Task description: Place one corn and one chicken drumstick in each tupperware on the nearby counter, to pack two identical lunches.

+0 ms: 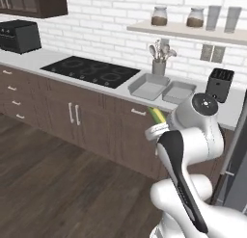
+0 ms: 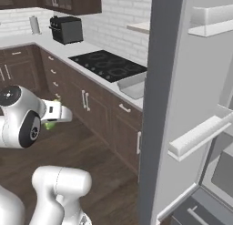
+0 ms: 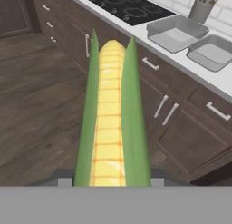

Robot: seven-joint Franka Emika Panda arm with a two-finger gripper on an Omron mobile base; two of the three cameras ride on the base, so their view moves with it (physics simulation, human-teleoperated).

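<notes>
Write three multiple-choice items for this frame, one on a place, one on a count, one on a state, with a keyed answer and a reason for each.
1. Where do the tupperware trays sit?
A. on the floor
B. on the counter between the cooktop and a black toaster
C. on the wall shelf

2. How many tupperware trays are on the counter?
A. one
B. two
C. four

3. What is in the gripper?
A. a corn
B. a drumstick
C. nothing

Answers:
1 B: the larger tupperware and the smaller tupperware lie side by side right of the cooktop.
2 B: both show in the left base view and hand view, both empty.
3 A: the hand view shows yellow kernels and green husk rising from the fingertips.
</notes>
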